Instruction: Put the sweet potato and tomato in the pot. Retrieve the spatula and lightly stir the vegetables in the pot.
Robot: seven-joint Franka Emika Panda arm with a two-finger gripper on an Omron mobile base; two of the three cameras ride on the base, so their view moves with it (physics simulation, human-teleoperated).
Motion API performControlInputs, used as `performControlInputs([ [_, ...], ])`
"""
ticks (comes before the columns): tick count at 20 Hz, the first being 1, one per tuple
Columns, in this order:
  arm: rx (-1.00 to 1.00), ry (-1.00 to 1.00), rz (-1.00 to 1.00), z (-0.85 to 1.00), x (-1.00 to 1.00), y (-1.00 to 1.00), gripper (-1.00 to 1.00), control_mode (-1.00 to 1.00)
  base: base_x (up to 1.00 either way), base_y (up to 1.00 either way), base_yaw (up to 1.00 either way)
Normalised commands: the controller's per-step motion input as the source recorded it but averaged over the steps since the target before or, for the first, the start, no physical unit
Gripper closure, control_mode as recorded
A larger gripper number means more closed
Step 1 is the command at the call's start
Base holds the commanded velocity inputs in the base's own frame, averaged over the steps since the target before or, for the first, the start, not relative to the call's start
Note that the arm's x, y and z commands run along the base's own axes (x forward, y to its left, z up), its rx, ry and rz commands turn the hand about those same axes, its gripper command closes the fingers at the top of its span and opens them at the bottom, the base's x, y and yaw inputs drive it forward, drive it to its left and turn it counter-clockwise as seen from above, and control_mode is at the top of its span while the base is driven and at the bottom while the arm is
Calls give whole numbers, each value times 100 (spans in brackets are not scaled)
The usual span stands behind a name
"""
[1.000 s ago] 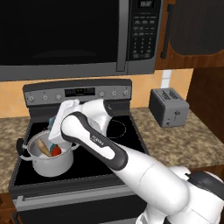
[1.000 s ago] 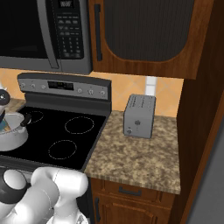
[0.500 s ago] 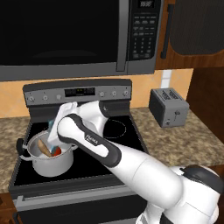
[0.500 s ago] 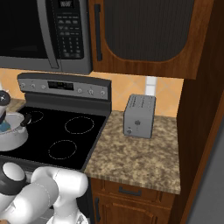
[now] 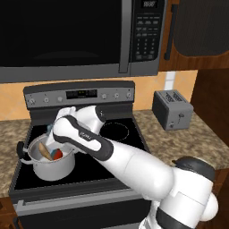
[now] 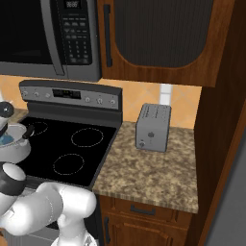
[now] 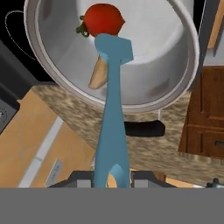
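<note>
Swung a little lower and further left over the pot (image 5: 50, 163) than half a second before; pot, toaster and stove stayed put. Jaws (image 7: 111, 175) clamped together on the handle of the spatula (image 7: 112, 109), blade end reaching down inside the pot. Sweet potato (image 5: 44, 151) lay in the pot, leaning against the wall, with the tomato (image 5: 57, 154) just beside it on the pot floor. From the hand camera, spatula blade sat touching or just short of the tomato (image 7: 103, 19), with the sweet potato (image 7: 97, 74) half hidden behind the shaft.

Risks, as judged: could shove the pot across the stove (image 5: 123, 129) if the blade pressed hard on the wall, since nothing braced the pot. Could flick the tomato over the rim if swept too fast, round as it was. Could wedge the blade under the sweet potato and twist the handle in the grip, thin as it was between the jaws. Could catch the black loop handle (image 5: 20, 148) of the pot with the forearm, close as the arm hung over it.

Writing: small light lettering on a dark patch of the arm's upper link (image 5: 85, 135), too small to read. Microwave keypad (image 5: 147, 31) and stove panel (image 5: 80, 94) beyond the pot showed marks, none legible. Toaster (image 5: 171, 109), well right of the pot, bore no readable brand.
</note>
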Motion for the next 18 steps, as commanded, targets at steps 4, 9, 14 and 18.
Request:
performControlInputs([
  [4, 0, 0, 0, -16, 36, 9, 100, -100, 0, 0, 0],
  [9, 0, 0, 0, -31, 23, 0, 100, -100, 0, 0, 0],
  [14, 0, 0, 0, -11, 0, -5, 100, -100, 0, 0, 0],
  [18, 0, 0, 0, -9, -9, -28, 100, -100, 0, 0, 0],
])
